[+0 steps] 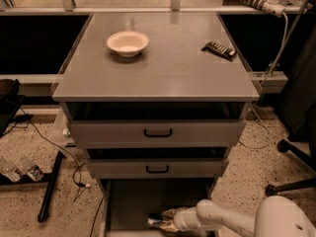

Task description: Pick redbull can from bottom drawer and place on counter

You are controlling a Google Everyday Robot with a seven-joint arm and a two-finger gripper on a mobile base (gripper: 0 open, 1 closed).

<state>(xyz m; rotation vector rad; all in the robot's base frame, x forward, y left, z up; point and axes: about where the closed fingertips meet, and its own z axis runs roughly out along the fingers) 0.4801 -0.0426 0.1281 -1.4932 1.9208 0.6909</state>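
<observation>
A grey drawer cabinet is standing on a speckled floor [29,147] in a dim workroom, its broad, slightly glossy counter [168,78] overhanging three drawers. The top drawer [197,132] and the middle drawer [192,168], each with a black handle, are sitting pulled out a little, while the bottom drawer [131,201] is hanging fully open as a shallow grey tray. A white robot arm [222,220] is reaching in from the lower right, across the drawer's front part. The dark legs of a chair base [291,181] are showing at the right, and a black cable [54,147] is trailing over the floor at the left. On the counter a pale bowl [127,43] is resting toward the back left, well apart from a dark ridged flat object [218,50] at the back right. The pincer [165,220] is lying low inside the bottom drawer, right at the redbull can [155,221]; whether it is gripping the can cannot be told. The can, small with blue and silver showing, is lying on its side near the drawer's front edge.
</observation>
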